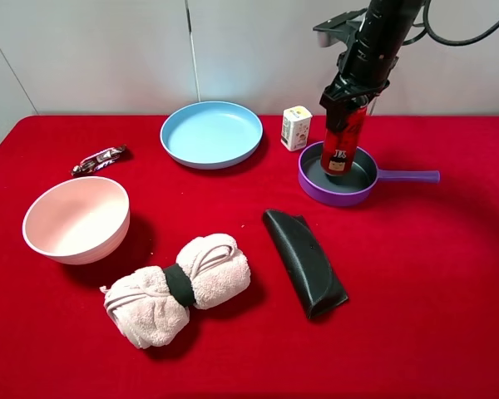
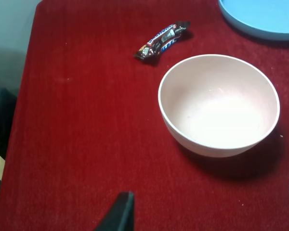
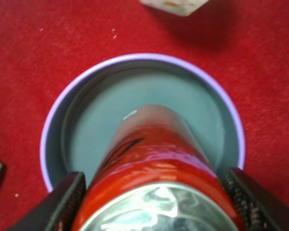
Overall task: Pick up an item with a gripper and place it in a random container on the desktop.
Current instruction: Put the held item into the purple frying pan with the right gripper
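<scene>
My right gripper [image 1: 350,98] is shut on the top part of the tall red drink can [image 1: 343,140] and holds it upright inside the small purple pan [image 1: 314,188] at the back right of the red desktop [image 1: 416,274]. The can's base is at the pan's grey floor; I cannot tell whether it touches. In the right wrist view the can [image 3: 154,159] fills the space between the two black fingers [image 3: 62,202], centred over the pan [image 3: 135,58]. Of my left gripper only one black fingertip [image 2: 121,214] shows, above bare cloth near the pink bowl [image 2: 219,103].
A blue plate [image 1: 212,133] and a small white-yellow carton [image 1: 296,127] lie left of the pan. The pink bowl [image 1: 76,218], a candy bar [image 1: 100,160], a rolled towel [image 1: 179,287] and a black case [image 1: 305,262] lie in front. The pan's handle [image 1: 407,176] points right.
</scene>
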### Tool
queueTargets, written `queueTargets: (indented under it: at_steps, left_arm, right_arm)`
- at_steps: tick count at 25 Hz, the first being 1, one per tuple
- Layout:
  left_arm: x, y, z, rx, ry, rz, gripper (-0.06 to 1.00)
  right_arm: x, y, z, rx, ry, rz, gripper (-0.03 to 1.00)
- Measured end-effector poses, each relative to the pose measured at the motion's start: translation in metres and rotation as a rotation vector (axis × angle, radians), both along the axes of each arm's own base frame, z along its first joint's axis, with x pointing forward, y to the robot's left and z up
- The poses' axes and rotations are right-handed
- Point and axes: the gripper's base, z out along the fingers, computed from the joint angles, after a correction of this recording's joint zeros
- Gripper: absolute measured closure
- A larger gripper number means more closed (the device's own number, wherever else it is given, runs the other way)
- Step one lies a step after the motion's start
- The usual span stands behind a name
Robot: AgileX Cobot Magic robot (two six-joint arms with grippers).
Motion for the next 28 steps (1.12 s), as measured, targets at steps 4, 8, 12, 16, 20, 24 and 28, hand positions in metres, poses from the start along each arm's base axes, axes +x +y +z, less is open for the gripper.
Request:
queueTargets:
  at_steps: [4,8,12,16,20,24,28]
  left_arm:
    - [0.0000,0.0000,0.0000,0.000,0.000,0.000,-0.05]
    - [0.0000,0.0000,0.0000,0.000,0.000,0.000,-0.05]
    - [0.0000,0.0000,0.0000,0.000,0.000,0.000,-0.05]
    - [0.0000,0.0000,0.0000,0.000,0.000,0.000,-0.05]
    - [0.0000,0.0000,0.0000,0.000,0.000,0.000,-0.05]
    - [0.0000,0.0000,0.0000,0.000,0.000,0.000,-0.05]
    - [0.0000,0.0000,0.0000,0.000,0.000,0.000,-0.05]
  right_arm:
    - [0.0027,-0.0042,-0.0057,-0.001,0.012,-0.009,0.53]
    - [0.0041,-0.0052,-0.0089,-0.002,0.014,-0.013,0.54]
    - [0.0052,-0.0062,-0.0087,0.001,0.007,-0.017,0.54]
    - [0.0059,-0.0060,-0.0086,0.004,-0.002,-0.017,0.54]
    - [0.0063,-0.0059,-0.0085,0.005,-0.005,-0.017,0.54]
    - [0.0063,-0.0059,-0.0085,0.005,-0.005,-0.017,0.54]
    - [0.0063,-0.0059,-0.0085,0.006,-0.004,-0.025,0.54]
